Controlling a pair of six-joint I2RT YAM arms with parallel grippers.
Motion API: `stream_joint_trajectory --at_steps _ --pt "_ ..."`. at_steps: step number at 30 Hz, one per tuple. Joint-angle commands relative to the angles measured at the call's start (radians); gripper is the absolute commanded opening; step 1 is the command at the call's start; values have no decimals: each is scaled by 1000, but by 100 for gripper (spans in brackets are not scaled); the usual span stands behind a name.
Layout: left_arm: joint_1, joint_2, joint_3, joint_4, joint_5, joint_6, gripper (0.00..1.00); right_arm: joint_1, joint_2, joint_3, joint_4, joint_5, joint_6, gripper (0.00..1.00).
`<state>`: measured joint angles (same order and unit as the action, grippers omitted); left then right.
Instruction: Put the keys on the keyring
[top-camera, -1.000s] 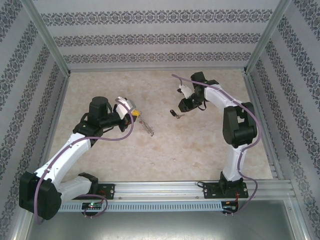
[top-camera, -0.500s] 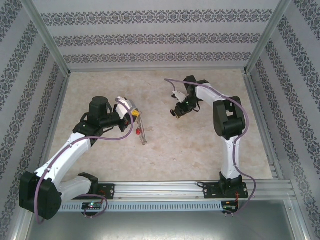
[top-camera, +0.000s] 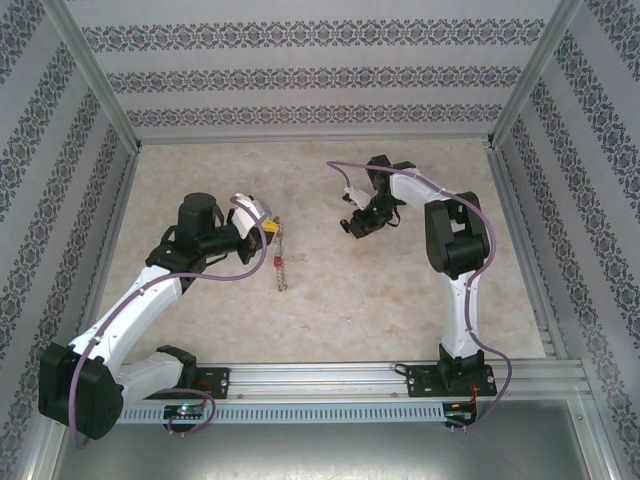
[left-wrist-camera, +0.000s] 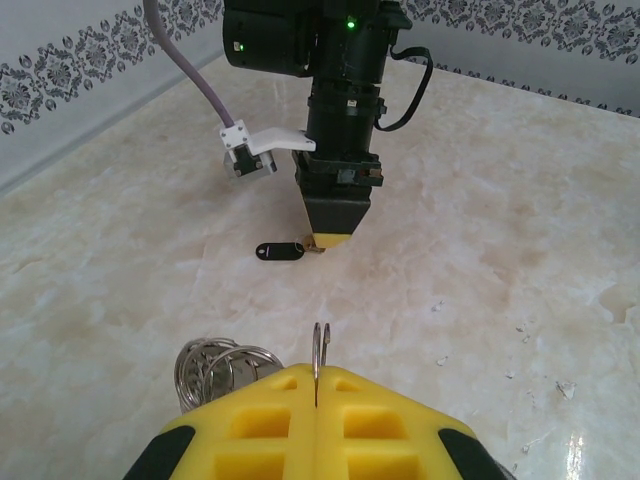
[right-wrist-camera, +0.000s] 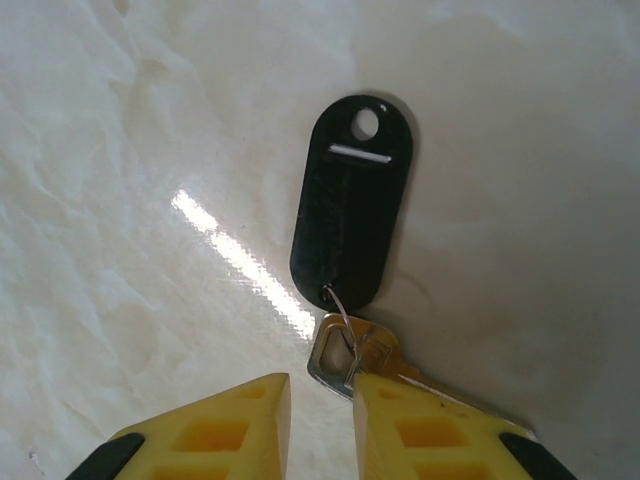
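Note:
My left gripper (left-wrist-camera: 317, 372) is shut on the keyring (left-wrist-camera: 320, 345), whose thin silvery wire sticks up edge-on between the yellow fingertips. A bunch of smaller rings (left-wrist-camera: 215, 368) hangs to its left. In the top view the keyring (top-camera: 282, 262) dangles from the left gripper (top-camera: 270, 228) with a red piece on it. My right gripper (right-wrist-camera: 320, 400) is open and low over the table, right at a brass-coloured key (right-wrist-camera: 345, 362) joined by a thin wire to a black oval tag (right-wrist-camera: 352, 215). The key's head lies partly under the right fingertip (right-wrist-camera: 400, 405).
The marbled beige table (top-camera: 330, 300) is walled by patterned panels on three sides. From the left wrist view the right gripper (left-wrist-camera: 330, 235) points straight down beside the black tag (left-wrist-camera: 280, 251). An aluminium rail (top-camera: 330, 380) runs along the near edge.
The right gripper has moved left and down onto the key with the black tag. The keyring hanging from the left gripper has swung from pointing right to hanging toward the near edge.

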<state>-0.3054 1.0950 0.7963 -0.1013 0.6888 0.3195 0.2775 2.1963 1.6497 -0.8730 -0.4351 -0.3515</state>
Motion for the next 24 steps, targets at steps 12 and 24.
stream_joint_trajectory --at_steps 12,24 --pt "11 -18 -16 55 32 -22 0 17 -60 -51 92 19 -11 5" --pt "11 -6 -21 64 34 -23 0 13 -168 -122 180 27 -34 0"
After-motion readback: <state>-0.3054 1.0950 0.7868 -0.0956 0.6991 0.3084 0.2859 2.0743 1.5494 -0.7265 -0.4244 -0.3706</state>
